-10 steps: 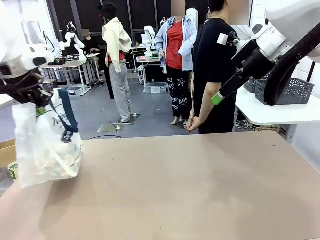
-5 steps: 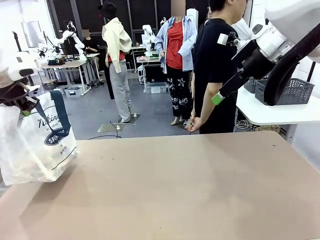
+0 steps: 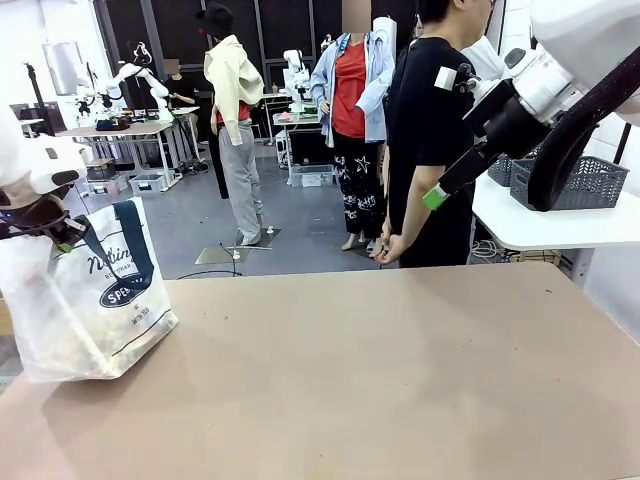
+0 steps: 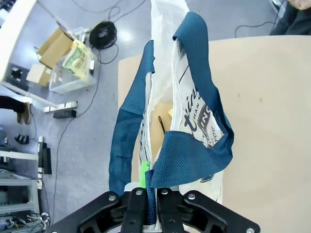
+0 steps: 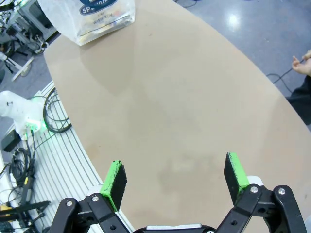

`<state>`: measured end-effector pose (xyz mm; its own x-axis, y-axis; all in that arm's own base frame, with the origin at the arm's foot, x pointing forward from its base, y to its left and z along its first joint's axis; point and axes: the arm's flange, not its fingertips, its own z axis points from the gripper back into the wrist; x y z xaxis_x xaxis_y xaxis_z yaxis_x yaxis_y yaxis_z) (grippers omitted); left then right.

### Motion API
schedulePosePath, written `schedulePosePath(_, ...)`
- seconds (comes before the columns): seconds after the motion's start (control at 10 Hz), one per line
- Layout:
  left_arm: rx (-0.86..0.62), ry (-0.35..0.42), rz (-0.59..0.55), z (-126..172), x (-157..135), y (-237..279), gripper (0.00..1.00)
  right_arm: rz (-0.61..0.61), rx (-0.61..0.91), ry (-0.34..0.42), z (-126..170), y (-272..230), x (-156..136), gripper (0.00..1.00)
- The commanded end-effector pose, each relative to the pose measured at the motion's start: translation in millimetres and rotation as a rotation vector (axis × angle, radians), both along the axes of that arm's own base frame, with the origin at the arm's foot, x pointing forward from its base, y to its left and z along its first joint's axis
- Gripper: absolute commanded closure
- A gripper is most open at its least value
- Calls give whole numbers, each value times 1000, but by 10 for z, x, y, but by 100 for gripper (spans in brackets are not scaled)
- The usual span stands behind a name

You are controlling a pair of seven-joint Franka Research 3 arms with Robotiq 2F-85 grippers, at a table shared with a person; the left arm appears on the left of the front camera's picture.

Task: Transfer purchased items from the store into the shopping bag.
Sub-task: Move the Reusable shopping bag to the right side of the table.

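Left end effector (image 4: 147, 206) clamped on shopping bag (image 3: 90, 300) handle at table (image 3: 400, 380) edge; right end effector (image 5: 176, 179) agape.

one shopping bag (image 3: 90, 295), two end effectors (image 4: 148, 204) (image 5: 176, 182), one table (image 3: 400, 380), one person (image 3: 430, 140)

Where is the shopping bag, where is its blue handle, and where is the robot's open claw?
shopping bag (image 3: 95, 310), front view, on its printed clear side.
blue handle (image 4: 194, 148), left wrist view, on the woven navy strap.
right gripper (image 5: 176, 179), right wrist view, midway between its green-padded fingertips.
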<state>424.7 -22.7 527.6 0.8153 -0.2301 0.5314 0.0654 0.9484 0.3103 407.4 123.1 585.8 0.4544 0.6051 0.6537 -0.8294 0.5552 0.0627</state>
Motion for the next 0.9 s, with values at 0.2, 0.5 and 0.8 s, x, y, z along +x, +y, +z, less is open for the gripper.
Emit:
schedulePosePath(0.2, -5, -1, 4, -12, -16, -10, 100, 15, -7, -1, -26, -22, -12, 0)
schedulePosePath(0.5, -5, -1, 4, -12, -16, -10, 100, 15, -7, -1, -26, -22, -12, 0)
schedulePosePath(0.8, -5, -1, 4, -12, -16, -10, 100, 15, -7, -1, -26, -22, -12, 0)
